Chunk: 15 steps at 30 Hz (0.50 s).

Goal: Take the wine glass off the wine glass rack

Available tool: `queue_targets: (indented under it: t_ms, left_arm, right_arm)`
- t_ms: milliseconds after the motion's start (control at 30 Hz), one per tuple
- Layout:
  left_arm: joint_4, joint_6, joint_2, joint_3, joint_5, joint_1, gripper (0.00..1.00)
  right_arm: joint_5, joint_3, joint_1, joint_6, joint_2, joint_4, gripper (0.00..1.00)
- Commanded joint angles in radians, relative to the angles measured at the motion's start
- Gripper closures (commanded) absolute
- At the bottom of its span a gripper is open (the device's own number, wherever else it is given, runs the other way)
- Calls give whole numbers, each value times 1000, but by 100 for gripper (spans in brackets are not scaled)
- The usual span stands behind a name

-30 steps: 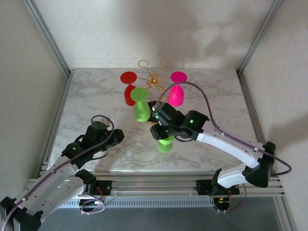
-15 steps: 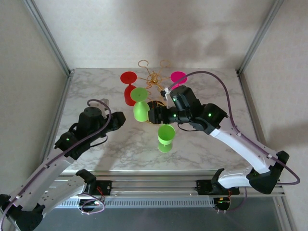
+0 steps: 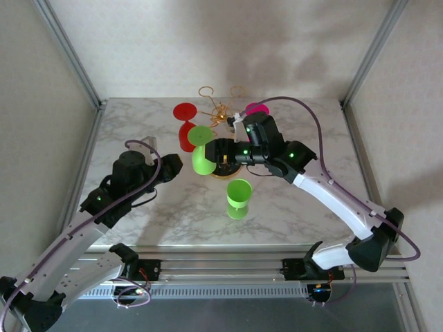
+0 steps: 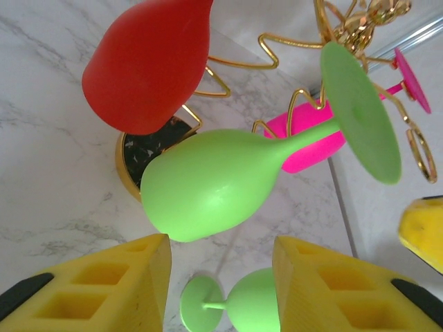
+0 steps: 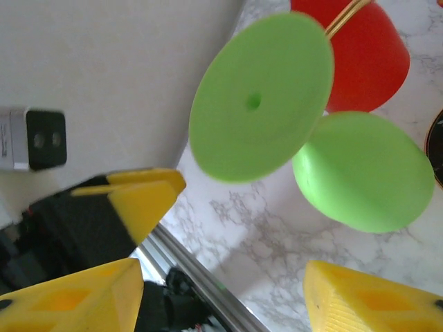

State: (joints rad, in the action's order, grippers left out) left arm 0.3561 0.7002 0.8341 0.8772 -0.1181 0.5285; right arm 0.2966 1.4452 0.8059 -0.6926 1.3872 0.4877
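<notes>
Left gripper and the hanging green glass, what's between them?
Nothing: in the left wrist view, bare marble table lies between left gripper and hanging green glass.

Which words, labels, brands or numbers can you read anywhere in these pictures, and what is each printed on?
None can be read.
The hanging green wine glass, red wine glass, pink wine glass and wine glass rack are plain.
A small white-and-black box bears faint marks at its edge, too small to read.
</notes>
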Motion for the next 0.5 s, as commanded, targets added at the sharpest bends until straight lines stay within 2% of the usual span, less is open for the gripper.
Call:
queue_targets:
  t_ms: [0,200,467]
  left_arm:
    - [-50,9,-14,42,23,-4,57]
    - [-59,-7,0,63,20,-10,57]
    - [-68,-16,14,71,12,-20,56]
  right_arm:
    - [34,-21,-33,-62,5,-112,44]
    - [52,-33,-89,-99,12,-151,47]
    - [70,-32,-101,-122,40,-171,49]
